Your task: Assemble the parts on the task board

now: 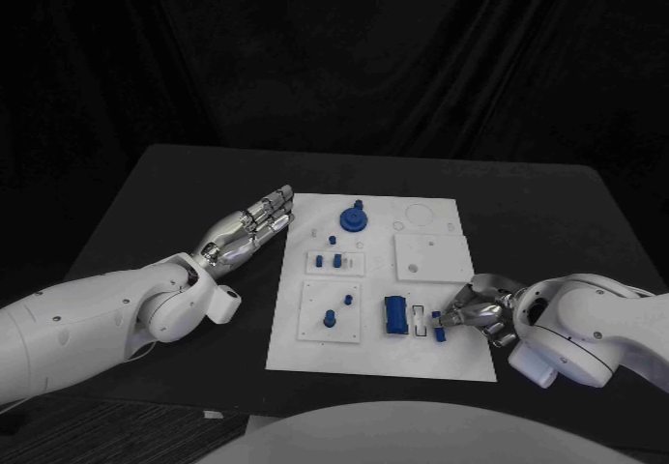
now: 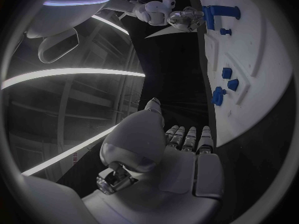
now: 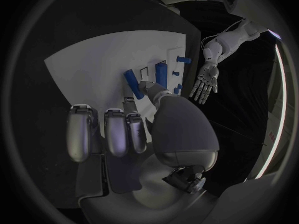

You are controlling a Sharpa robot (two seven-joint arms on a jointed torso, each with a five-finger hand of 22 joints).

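Task board (image 1: 419, 362) lies white in the middle of my black bench (image 1: 167, 184). My left hand (image 1: 258, 224) hovers just beside its left edge, fingers straight, holding nothing. My right hand (image 1: 472, 314) pinches a small blue part (image 1: 439, 329) at the board's near right, beside a blue block (image 1: 397, 316).

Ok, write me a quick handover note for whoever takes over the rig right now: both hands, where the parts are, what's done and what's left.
Left hand: open, fingers straight, over the black table just left of the task board, holding nothing.
Right hand: at the board's right edge, fingertips on a small blue part; whether it grips it is unclear.
Parts: blue round part stands at the far end, small blue pieces mid-left, blue block near the right hand.
Done: some parts stand in the board.
Left: seat the part at the right hand.
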